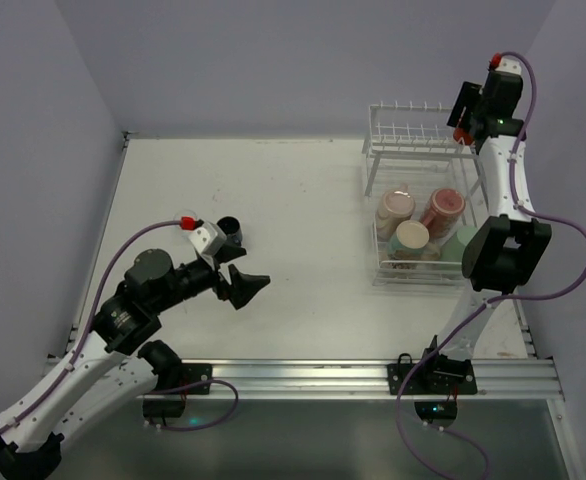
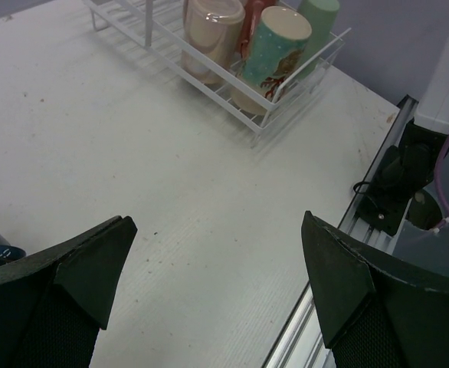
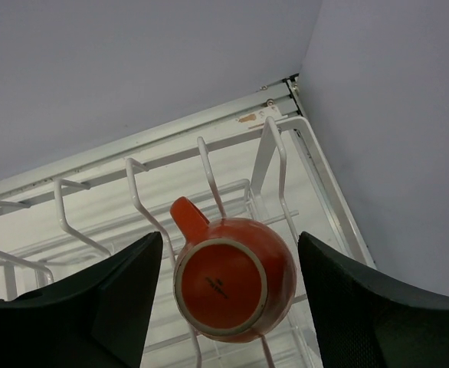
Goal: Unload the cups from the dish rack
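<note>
Looks barely begun. Has one dark blue cup [image 1: 230,226] on the counter [image 1: 273,200] near spread, empty left fingers [image 2: 79,268]. Leaves four large cups [image 1: 413,237] low in the dish rack [image 1: 393,135], plus an orange cup [image 3: 234,277] upturned on its prongs [image 3: 209,165], straddled by right fingers [image 3: 109,299] not yet pinching.

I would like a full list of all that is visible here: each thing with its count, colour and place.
dish rack: one, white wire, far right of the table
pale pink cup, red-pink cup, cream cup, light green cup: four, in the rack's lower tier
orange-red cup: one, base up on the upper prongs
dark blue cup: one, on the table by the left arm
table: one, white
left gripper: one, black, open above bare table
right gripper: one, black, fingers either side of the orange-red cup
</note>
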Robot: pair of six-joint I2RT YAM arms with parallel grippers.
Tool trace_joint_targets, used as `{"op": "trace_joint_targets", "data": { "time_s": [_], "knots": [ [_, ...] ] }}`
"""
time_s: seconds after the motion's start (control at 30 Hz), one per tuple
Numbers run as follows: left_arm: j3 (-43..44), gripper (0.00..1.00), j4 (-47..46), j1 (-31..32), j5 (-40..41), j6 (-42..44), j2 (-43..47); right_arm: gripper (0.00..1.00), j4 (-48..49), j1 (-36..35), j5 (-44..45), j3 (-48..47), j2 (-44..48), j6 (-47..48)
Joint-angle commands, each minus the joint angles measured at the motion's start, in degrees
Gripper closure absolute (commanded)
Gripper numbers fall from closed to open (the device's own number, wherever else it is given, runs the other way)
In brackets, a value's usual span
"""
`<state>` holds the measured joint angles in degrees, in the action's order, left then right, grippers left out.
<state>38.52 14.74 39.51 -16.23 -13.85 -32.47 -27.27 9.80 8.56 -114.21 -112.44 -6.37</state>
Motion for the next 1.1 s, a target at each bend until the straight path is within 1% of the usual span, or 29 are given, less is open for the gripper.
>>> {"op": "trace_joint_targets", "data": {
  "time_s": [0.0, 0.13, 0.2, 0.33, 0.37, 0.47, 0.5, 0.53, 0.57, 0.6, 0.67, 0.7, 0.83, 0.93, 1.03, 1.07],
  "knots": [
    [0.7, 0.0, -0.2, -0.4, 0.6, 1.3, -0.3, 0.26, -0.7, 0.1, 1.1, -2.3, -0.9, 1.3],
    [0.7, 0.0, -0.2, -0.7, 0.8, 1.3, -0.4, 0.17, -1.9, 0.1, 1.5, -2.3, -2.1, 1.8],
    [0.7, 0.0, -0.2, -0.7, 0.8, 1.4, -0.4, 0.18, -2.0, 0.1, 1.9, -1.6, -2.2, 2.6],
    [0.7, 0.0, -0.3, -0.8, 0.8, 1.4, -0.6, 0.3, -0.9, 0.1, 2.4, -0.8, -1.5, 3.5],
    [0.7, 0.0, -0.3, -0.8, 0.8, 1.3, -0.7, 0.38, -0.6, 0.1, 2.5, -0.8, -1.3, 3.4],
    [0.7, 0.0, -0.2, -1.1, 0.8, 1.3, -0.8, 0.55, 0.7, 0.1, 1.5, -0.7, 0.0, 2.2],
    [0.7, 0.0, -0.3, -1.1, 0.8, 1.3, -0.8, 0.56, 1.2, 0.0, 1.0, -0.6, 1.0, 1.9],
    [0.8, 0.0, -0.3, -1.2, 0.8, 1.2, -0.8, 0.6, 2.3, 0.0, 0.7, -0.5, 1.6, 1.3],
    [0.7, 0.0, -0.3, -1.3, 0.8, 1.3, -0.9, 0.71, 2.7, 0.0, 0.1, -0.7, 2.0, 0.8],
    [0.7, 0.0, -0.4, -1.4, 0.8, 1.3, -0.9, 0.74, 2.9, 0.0, 0.1, -0.9, 2.4, 0.6],
    [0.7, 0.0, -0.4, -1.5, 0.8, 1.3, -1.2, 0.76, 3.6, 0.0, 0.1, -1.8, 3.4, -0.4],
    [0.7, 0.0, -0.4, -1.6, 0.8, 1.3, -1.3, 0.8, 4.0, 0.0, 0.0, -2.1, 3.7, -0.6],
    [0.7, 0.0, -0.3, -1.9, 0.5, 1.1, -1.7, 0.82, 5.0, 0.0, -1.3, -2.7, 6.0, -2.9],
    [0.8, 0.0, -0.4, -2.0, 0.1, 1.0, -2.2, 0.82, 5.6, 0.0, -3.4, -1.4, 6.9, -5.1],
    [0.9, 0.0, -0.8, -2.2, -0.6, 0.8, -2.7, 0.85, 9.1, 0.0, -5.6, 4.0, 9.9, -8.3],
    [0.9, 0.0, -0.9, -2.2, -0.7, 0.6, -2.9, 0.85, 10.1, 0.0, -6.0, 7.7, 12.0, -9.4]
  ]
}}
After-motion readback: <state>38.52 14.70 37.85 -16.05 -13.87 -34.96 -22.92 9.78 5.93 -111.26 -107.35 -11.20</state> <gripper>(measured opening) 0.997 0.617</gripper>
